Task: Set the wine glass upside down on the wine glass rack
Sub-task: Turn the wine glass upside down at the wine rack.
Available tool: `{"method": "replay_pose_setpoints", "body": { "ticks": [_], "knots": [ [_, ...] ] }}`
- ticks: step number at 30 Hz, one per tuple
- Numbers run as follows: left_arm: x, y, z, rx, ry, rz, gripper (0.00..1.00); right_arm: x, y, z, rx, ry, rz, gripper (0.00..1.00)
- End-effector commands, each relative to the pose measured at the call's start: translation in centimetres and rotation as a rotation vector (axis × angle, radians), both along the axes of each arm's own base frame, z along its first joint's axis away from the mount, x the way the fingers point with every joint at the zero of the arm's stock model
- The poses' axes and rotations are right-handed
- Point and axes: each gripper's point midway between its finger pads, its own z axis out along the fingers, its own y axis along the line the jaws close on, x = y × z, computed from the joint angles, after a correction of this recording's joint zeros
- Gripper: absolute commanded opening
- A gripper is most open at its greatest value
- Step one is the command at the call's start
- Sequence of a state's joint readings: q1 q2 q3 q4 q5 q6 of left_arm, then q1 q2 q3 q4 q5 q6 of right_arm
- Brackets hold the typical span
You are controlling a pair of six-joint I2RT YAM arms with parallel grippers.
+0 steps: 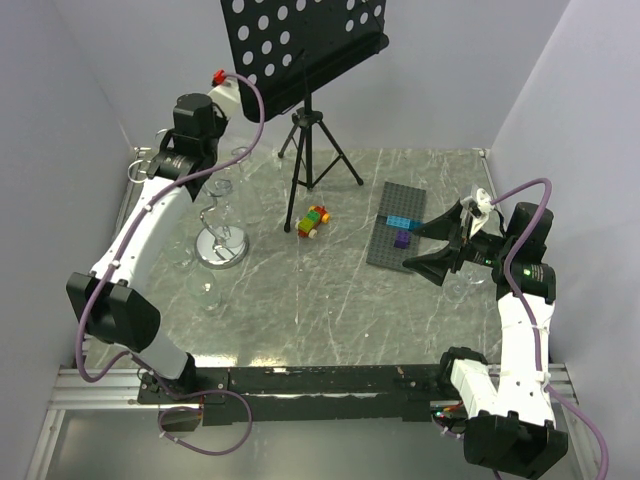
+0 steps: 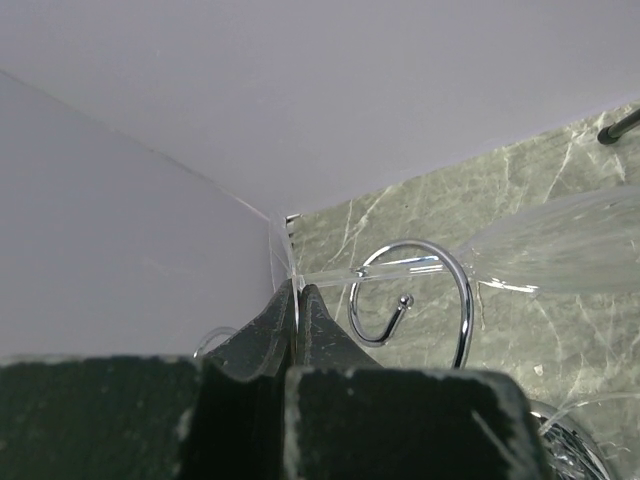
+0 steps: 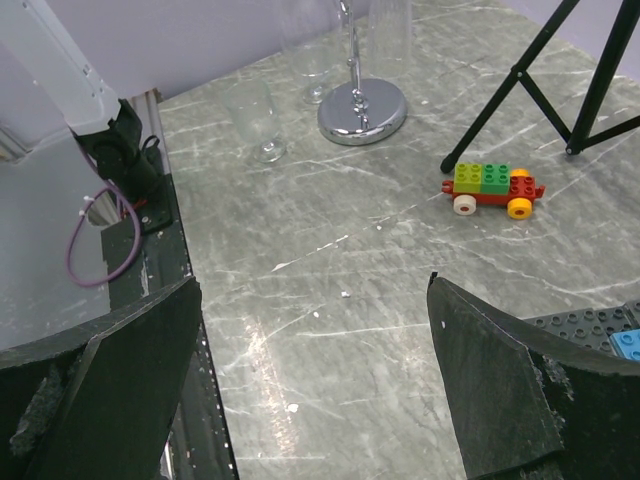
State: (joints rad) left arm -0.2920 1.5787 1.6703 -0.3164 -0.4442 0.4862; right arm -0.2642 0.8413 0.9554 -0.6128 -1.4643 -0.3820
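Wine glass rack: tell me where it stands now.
In the top view the wine glass rack stands on the left of the table, left of the toy brick car and black music stand.

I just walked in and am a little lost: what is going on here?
The left gripper is shut on the foot of the wine glass and holds it on its side at a curled hook of the wine glass rack. Whether the stem rests on the hook is unclear. The right gripper hangs open over the table, holding nothing.
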Motion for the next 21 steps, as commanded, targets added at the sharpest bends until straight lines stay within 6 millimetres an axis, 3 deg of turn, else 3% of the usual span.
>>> {"method": "replay_pose_setpoints", "body": {
  "ticks": [1,6,21],
  "knots": [
    [-0.8,1.2,1.8,0.009,-0.054,0.035,0.01,-1.9,1.0,1.5,0.051,-0.077,0.136,1.00],
    [-1.1,1.4,2.0,0.005,-0.059,0.045,0.02,-2.0,1.0,1.5,0.050,-0.078,0.136,1.00],
    [-2.4,2.2,2.3,-0.014,-0.071,0.078,0.33,-1.8,1.0,1.5,0.048,-0.078,0.132,1.00]
  ]
}}
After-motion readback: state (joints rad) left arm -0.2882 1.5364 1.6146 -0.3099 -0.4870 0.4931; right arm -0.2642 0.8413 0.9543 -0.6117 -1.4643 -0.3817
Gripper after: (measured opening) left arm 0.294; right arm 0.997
